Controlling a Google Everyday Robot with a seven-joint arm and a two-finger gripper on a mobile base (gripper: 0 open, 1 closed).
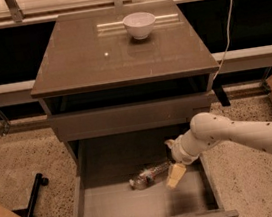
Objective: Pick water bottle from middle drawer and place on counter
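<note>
The gripper point(170, 162) sits low in the middle drawer point(115, 209), its 2 fingers point(175, 175) spread wide. The water bottle point(145, 177) lies on its side just beside them.

Not a word or number can be read anywhere, the label band on the water bottle point(146, 176) showing only colours, and the hand point(172, 161) hangs inside the middle drawer point(114, 205) just beside that bottle.
</note>
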